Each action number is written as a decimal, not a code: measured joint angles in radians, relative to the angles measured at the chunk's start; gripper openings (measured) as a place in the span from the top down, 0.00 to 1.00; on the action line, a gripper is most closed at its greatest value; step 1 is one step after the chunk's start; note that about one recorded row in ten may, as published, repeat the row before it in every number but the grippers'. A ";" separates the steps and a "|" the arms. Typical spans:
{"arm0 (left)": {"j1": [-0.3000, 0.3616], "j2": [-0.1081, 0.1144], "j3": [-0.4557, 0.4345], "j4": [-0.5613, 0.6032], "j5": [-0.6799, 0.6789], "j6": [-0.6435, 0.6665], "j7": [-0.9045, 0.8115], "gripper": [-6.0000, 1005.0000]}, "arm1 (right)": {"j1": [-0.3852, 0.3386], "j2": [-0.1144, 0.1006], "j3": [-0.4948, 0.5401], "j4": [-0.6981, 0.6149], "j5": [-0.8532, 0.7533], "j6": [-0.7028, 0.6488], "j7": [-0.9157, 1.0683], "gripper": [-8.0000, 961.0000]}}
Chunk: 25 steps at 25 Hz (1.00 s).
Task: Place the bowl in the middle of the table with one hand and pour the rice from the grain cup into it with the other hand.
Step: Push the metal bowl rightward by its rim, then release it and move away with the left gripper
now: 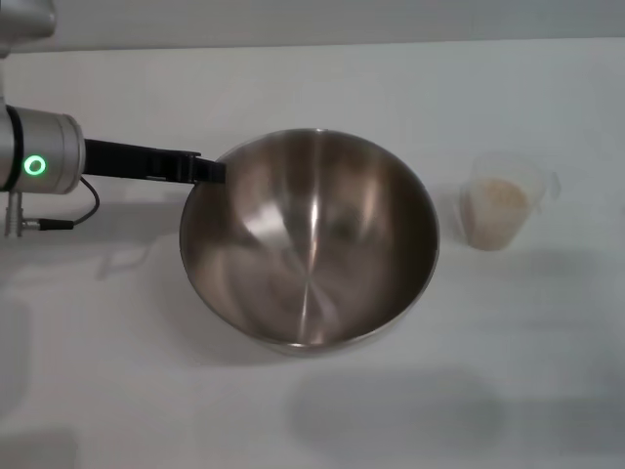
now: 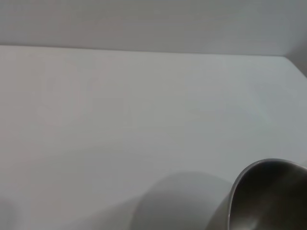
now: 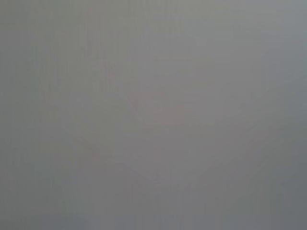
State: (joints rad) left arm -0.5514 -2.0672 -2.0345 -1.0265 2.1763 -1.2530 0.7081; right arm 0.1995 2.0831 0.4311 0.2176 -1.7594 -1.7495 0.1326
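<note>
While the left end effector (image 1: 207, 171) pinches the shiny round steel bowl's (image 1: 309, 239) rim, clear tapered grain cup (image 1: 500, 207) stands apart.

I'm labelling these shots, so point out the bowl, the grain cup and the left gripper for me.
bowl (image 1: 309, 239): head view, middle of its shiny inside.
grain cup (image 1: 500, 210): head view, its clear side wall, rice inside.
left gripper (image 1: 200, 168): head view, black tip at the bowl's rim.

no readable text, labels or numbers

a pale wall (image 1: 322, 20) runs along the far side; nothing else shows.
</note>
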 joint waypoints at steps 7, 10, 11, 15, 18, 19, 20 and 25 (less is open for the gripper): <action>0.009 -0.002 0.021 0.003 -0.001 0.027 0.005 0.95 | 0.001 0.001 0.000 -0.002 0.000 0.002 0.000 0.15; 0.011 -0.002 0.026 0.007 -0.002 0.038 0.006 0.95 | 0.001 0.001 0.000 -0.002 0.000 0.002 -0.001 0.15; 0.011 -0.002 0.026 0.009 -0.002 0.038 0.008 0.95 | 0.002 0.001 0.000 -0.002 0.000 0.002 -0.001 0.15; 0.012 -0.002 0.026 0.010 -0.008 0.039 0.016 0.95 | 0.003 0.002 0.000 -0.001 0.001 0.009 -0.001 0.15; 0.014 0.000 0.026 0.010 -0.025 0.040 0.025 0.94 | 0.003 0.002 0.000 -0.001 0.003 0.012 -0.001 0.15; 0.014 0.001 0.026 0.011 -0.031 0.040 0.028 0.94 | 0.003 0.002 0.000 -0.001 0.003 0.012 -0.001 0.15; 0.015 0.001 0.026 0.011 -0.034 0.040 0.030 0.94 | 0.003 0.002 0.000 -0.001 0.003 0.012 -0.001 0.15; 0.015 0.002 0.027 0.020 -0.039 0.040 0.033 0.93 | 0.003 0.002 0.000 -0.001 0.004 0.012 -0.001 0.15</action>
State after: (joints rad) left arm -0.5368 -2.0649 -2.0078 -1.0070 2.1369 -1.2131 0.7410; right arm 0.2025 2.0847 0.4310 0.2164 -1.7554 -1.7378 0.1319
